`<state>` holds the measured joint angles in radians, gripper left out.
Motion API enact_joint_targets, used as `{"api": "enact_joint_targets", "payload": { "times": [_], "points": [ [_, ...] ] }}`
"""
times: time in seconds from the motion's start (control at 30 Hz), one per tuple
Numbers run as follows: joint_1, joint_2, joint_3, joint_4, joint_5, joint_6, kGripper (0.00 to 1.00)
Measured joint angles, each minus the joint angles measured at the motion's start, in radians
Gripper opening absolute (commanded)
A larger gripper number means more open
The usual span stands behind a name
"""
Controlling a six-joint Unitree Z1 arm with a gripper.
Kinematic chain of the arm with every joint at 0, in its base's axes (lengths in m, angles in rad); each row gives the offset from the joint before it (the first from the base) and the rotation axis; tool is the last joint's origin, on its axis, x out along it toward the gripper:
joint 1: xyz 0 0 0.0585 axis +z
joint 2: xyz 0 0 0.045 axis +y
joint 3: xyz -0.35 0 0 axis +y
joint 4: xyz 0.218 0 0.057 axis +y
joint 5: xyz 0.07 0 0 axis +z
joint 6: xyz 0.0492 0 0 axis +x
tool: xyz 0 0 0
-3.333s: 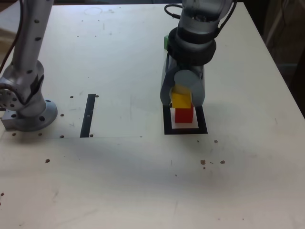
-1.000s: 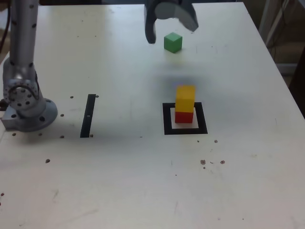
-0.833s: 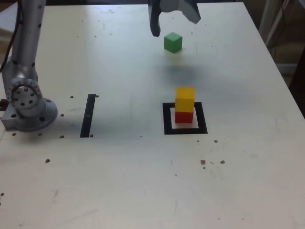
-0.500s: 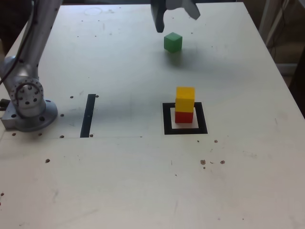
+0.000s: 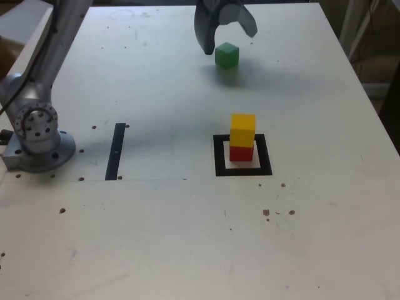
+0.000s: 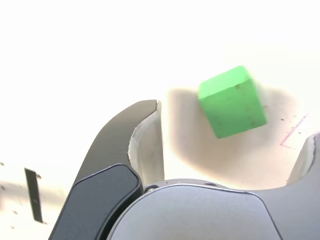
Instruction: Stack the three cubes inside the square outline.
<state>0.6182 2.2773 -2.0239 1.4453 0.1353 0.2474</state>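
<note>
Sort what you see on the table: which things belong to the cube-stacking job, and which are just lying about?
Belongs to the job:
green cube
yellow cube
red cube
black square outline
open hand

Just lying about:
black strip
dark specks

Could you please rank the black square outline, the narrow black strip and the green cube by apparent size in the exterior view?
1. Black square outline, largest.
2. Narrow black strip.
3. Small matte green cube, smallest, though it sits farther from the camera.

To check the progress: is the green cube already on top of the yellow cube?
No, the green cube sits alone on the table, far from the yellow cube.
</note>
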Motion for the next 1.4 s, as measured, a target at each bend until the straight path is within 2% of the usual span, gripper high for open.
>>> {"api": "enact_joint_targets", "payload": {
  "times": [0.2, 0.63, 0.77, 0.87, 0.93, 1.1, 1.2, 1.3, 1.4],
  "points": [
    [-0.007, 0.024, -0.004, -0.002, -0.021, -0.087, 0.95],
    [0.006, 0.071, -0.015, -0.040, -0.009, -0.138, 0.88],
    [0.014, 0.077, -0.009, -0.053, -0.012, -0.139, 0.76],
    [0.015, 0.084, -0.008, -0.062, -0.021, -0.142, 0.60],
    [0.015, 0.085, -0.006, -0.073, -0.029, -0.146, 0.53],
    [0.015, 0.085, 0.010, -0.107, -0.038, -0.149, 0.47],
    [0.017, 0.085, 0.012, -0.118, -0.039, -0.148, 0.36],
    [0.021, 0.085, 0.012, -0.130, -0.039, -0.140, 0.30],
    [0.024, 0.085, 0.017, -0.143, -0.042, -0.130, 0.28]
  ]
}}
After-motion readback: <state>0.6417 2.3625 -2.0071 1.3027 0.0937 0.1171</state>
